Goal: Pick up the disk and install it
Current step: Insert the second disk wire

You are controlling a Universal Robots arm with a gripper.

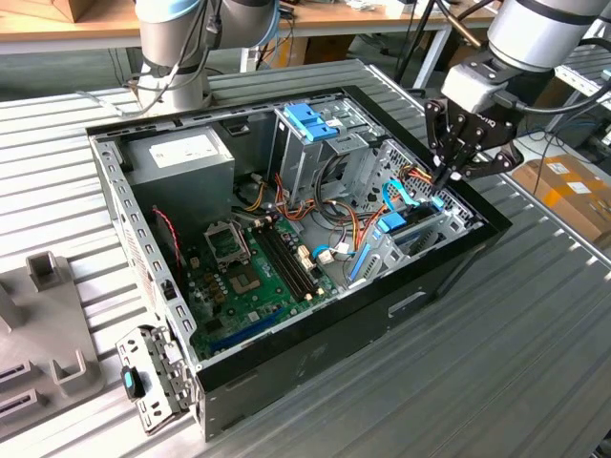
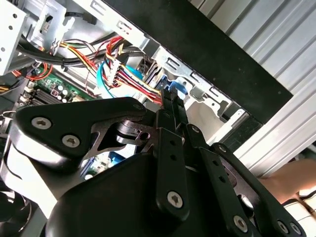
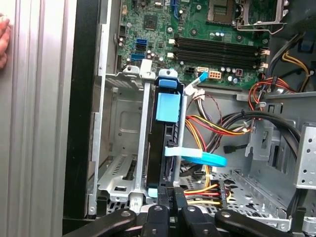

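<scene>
Open PC case (image 1: 315, 353) on slatted metal bench (image 1: 496, 363), workshop bkgd.

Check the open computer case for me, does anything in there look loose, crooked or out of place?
Nothing looks damaged or spilled. The disk stands on edge in the drive cage, with the tool at its end. A light-blue ribbon cable hangs loose beside it, its end not visibly plugged in.
</scene>
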